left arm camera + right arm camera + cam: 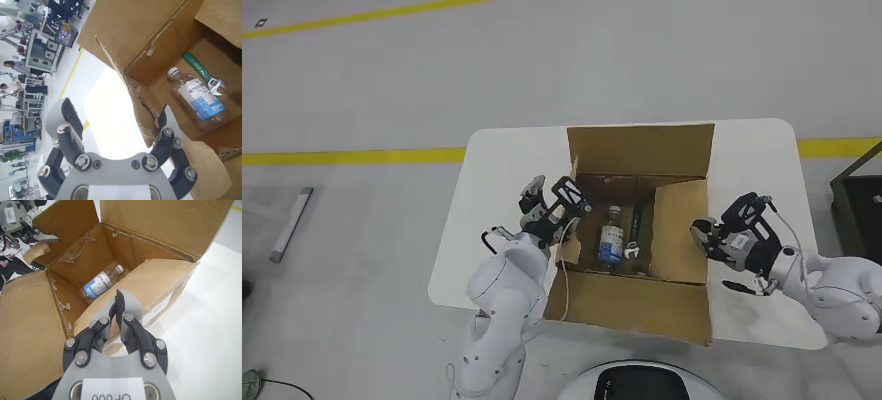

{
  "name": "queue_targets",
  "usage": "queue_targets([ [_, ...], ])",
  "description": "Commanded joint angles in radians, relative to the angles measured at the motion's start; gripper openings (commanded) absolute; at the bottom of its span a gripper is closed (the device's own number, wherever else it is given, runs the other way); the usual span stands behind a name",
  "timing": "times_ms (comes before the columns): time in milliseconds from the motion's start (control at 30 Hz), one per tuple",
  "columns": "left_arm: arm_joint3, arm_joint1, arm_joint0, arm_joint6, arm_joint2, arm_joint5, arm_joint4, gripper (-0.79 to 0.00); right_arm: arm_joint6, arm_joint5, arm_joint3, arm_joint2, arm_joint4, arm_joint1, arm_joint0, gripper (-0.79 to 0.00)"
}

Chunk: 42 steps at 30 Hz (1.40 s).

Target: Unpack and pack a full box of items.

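Note:
An open cardboard box [642, 150] stands on the white table [502, 180]. Inside lie a clear bottle [611, 243] with a white and blue label and a green-handled wrench [637, 235]. Both show in the left wrist view, bottle [198, 98] beside wrench [204, 73]. My left gripper [117, 117] is open at the box's left side, its fingers astride the torn edge of the left flap [143, 117]. My right gripper [117, 306] is shut, its tips against the outer face of the right flap [151, 275]. The bottle [100, 284] lies beyond that flap.
The box's back flap stands upright and the front flap [637, 300] hangs toward me. Bare tabletop lies left and right of the box. A dark frame [857, 200] stands off the table's right edge.

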Motion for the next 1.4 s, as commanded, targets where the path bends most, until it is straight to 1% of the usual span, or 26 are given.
queue_targets([
  [0,-0.009,0.004,0.001,0.009,-0.012,0.004,0.032,0.0,0.002,0.007,0.009,-0.011,-0.021,0.0,0.004,-0.785],
  [133,-0.011,0.008,0.018,0.014,-0.036,0.024,0.039,0.0,-0.006,0.02,0.022,-0.026,-0.04,-0.001,0.008,-0.785],
  [367,0.029,0.016,0.035,0.015,-0.079,0.053,0.082,0.0,-0.037,0.04,0.01,-0.025,-0.027,-0.003,0.012,-0.785],
  [567,0.065,0.021,0.041,0.019,-0.099,0.065,0.094,0.0,-0.054,0.044,-0.016,-0.005,-0.008,-0.002,0.006,-0.785],
  [767,0.07,0.023,0.038,0.025,-0.108,0.076,0.087,0.0,-0.109,0.051,-0.053,0.041,0.057,-0.002,-0.01,-0.785],
  [867,0.052,0.025,0.033,0.029,-0.124,0.086,0.092,0.0,-0.153,0.084,-0.064,0.097,0.078,-0.002,-0.04,-0.785],
  [1000,0.024,0.031,0.034,0.027,-0.16,0.089,0.11,0.0,-0.195,0.125,-0.043,0.164,0.098,-0.002,-0.102,-0.785],
  [1133,-0.018,0.036,0.039,0.037,-0.2,0.095,0.114,0.0,-0.21,0.126,-0.025,0.194,0.1,-0.003,-0.154,-0.785],
  [1233,-0.071,0.035,0.041,0.065,-0.195,0.089,0.065,0.0,-0.228,0.126,-0.022,0.207,0.1,-0.005,-0.187,-0.785],
  [1367,-0.131,0.031,0.029,0.101,-0.148,0.067,-0.027,0.0,-0.242,0.128,-0.027,0.218,0.097,-0.006,-0.217,-0.785],
])
